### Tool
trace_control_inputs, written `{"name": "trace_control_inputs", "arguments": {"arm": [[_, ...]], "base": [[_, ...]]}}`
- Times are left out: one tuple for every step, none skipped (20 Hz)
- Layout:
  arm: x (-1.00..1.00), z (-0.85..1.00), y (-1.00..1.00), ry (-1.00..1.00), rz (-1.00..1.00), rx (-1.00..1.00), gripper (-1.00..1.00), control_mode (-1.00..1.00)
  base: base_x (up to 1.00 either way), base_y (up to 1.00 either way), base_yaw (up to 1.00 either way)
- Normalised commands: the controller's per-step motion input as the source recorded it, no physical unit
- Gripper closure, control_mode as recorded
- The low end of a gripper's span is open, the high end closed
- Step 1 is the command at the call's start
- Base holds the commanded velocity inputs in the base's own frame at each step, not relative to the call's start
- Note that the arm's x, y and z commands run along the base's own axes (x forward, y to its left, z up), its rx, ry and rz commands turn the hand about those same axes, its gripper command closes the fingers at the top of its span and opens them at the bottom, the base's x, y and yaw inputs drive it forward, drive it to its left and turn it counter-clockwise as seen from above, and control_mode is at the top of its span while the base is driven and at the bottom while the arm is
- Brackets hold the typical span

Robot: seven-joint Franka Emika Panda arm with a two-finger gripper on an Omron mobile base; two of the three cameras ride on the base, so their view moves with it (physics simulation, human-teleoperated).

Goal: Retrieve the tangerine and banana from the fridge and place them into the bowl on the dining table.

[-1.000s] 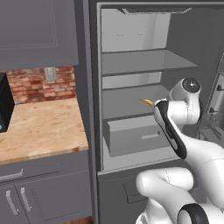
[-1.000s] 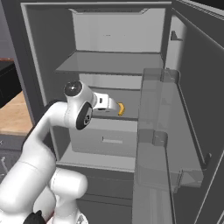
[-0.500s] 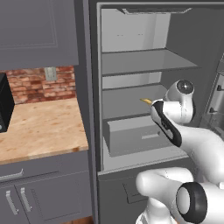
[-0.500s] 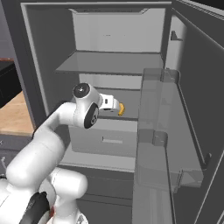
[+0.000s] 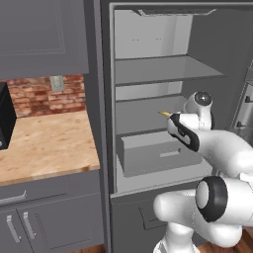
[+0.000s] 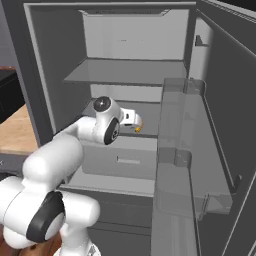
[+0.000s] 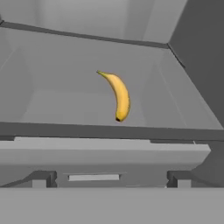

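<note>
The gripper (image 6: 136,120), jaws spread wide and empty, is being pushed closer into the fridge (image 5: 148,99) than a second ago, banana (image 7: 119,95) lined up around 12 o'clock, so pickup's looking close.

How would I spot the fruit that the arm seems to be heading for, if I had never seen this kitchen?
Look into the open dark grey fridge, at the pale shelf just above the drawer. A slim curved yellow banana lies flat there, alone. It is the one bright thing among grey walls and shelves.
</note>
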Motion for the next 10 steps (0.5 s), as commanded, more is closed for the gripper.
{"name": "trace_control_inputs", "arguments": {"arm": [[0.40,-0.14,-0.11,0.06,0.00,0.02,-1.00,-1.00],[0.40,-0.14,-0.13,0.08,0.00,0.02,-1.00,-1.00],[0.41,-0.14,-0.14,0.08,0.00,0.03,-1.00,-1.00],[0.41,-0.13,-0.14,0.08,0.00,0.03,-1.00,-1.00],[0.41,-0.14,-0.14,0.08,0.00,0.03,-1.00,-1.00],[0.41,-0.13,-0.11,0.08,0.00,0.03,-1.00,-1.00],[0.41,-0.13,-0.11,0.09,0.00,0.03,-1.00,-1.00],[0.44,-0.12,-0.09,0.09,0.00,0.03,-1.00,-1.00],[0.43,-0.12,-0.08,0.08,0.00,0.03,-1.00,-1.00],[0.43,-0.13,-0.08,0.09,0.00,0.03,-1.00,-1.00]], "base": [[0.00,0.00,0.00],[0.00,0.00,0.00],[0.00,0.00,0.00],[0.00,0.00,0.00],[0.00,0.00,0.00],[0.00,0.00,0.00],[0.00,0.00,0.00],[0.00,0.00,0.00],[0.00,0.00,0.00],[0.00,0.00,0.00]]}}
